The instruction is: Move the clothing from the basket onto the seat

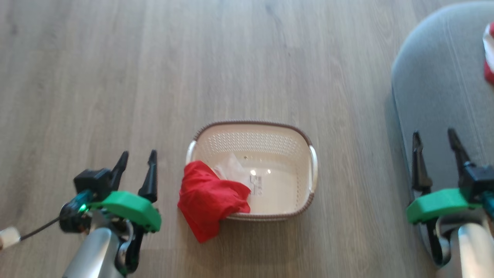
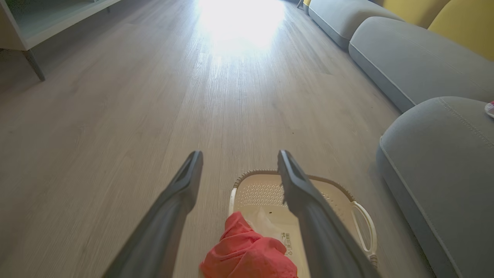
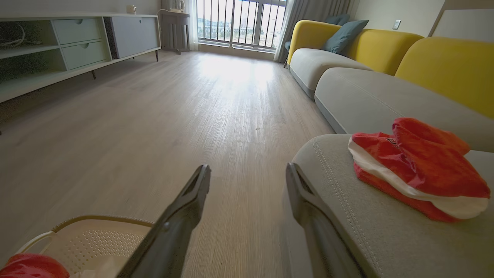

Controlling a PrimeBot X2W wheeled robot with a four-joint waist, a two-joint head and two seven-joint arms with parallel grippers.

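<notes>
Head view: red garment (image 1: 208, 200) is draping over the basket (image 1: 270, 125) at its near-left corner, hiding the rim there. It is also overlapping the whitish piece (image 1: 231, 166), so that piece's outline is not resolving. The label (image 1: 256, 185) on the basket bottom is printing too small to read. The seat (image 1: 436, 85) is running off the right edge. The red-and-white clothing (image 1: 489, 54) on it is showing as a sliver, possibly folded. Left wrist view: the bottom edge is cutting off the basket's near part.

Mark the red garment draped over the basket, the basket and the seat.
red garment (image 1: 208, 202), head view, fabric middle.
basket (image 1: 254, 143), head view, perforated far wall.
seat (image 1: 436, 88), head view, bare cushion top.
</notes>
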